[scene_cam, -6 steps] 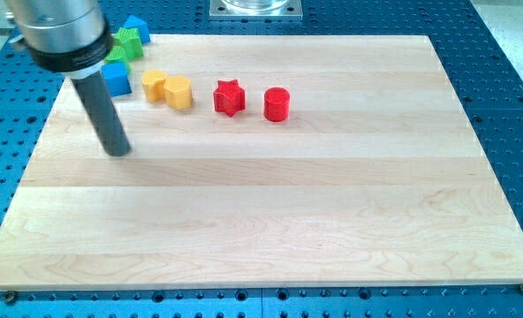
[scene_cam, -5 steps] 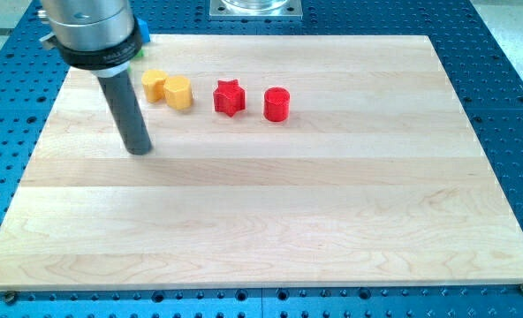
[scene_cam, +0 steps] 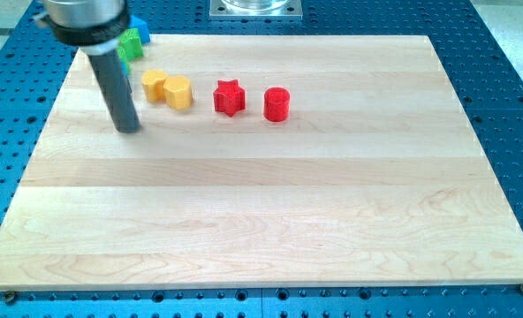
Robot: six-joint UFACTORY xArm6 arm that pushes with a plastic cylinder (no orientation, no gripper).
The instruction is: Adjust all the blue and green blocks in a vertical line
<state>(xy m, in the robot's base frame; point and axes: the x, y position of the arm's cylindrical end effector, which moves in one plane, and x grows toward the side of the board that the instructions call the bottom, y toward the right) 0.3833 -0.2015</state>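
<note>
Just left of the yellow blocks (scene_cam: 168, 89), my tip (scene_cam: 127, 129) touches nothing.

Desk (scene_cam: 270, 203), top-left portion: four blocks in a row — two touching blocks (scene_cam: 167, 88), then a star (scene_cam: 229, 97), then a cylinder (scene_cam: 277, 104) rightmost. My tip (scene_cam: 127, 129) stands below-left of the touching pair. Four more blocks (scene_cam: 135, 39) sit at the top-left corner, partly hidden behind my rod.

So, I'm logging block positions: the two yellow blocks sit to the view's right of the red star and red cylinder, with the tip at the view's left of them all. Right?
Not quite. In the camera view the two yellow blocks sit to the view's left of the red star and red cylinder, not their right. My tip is indeed at the view's left of them all.
</note>
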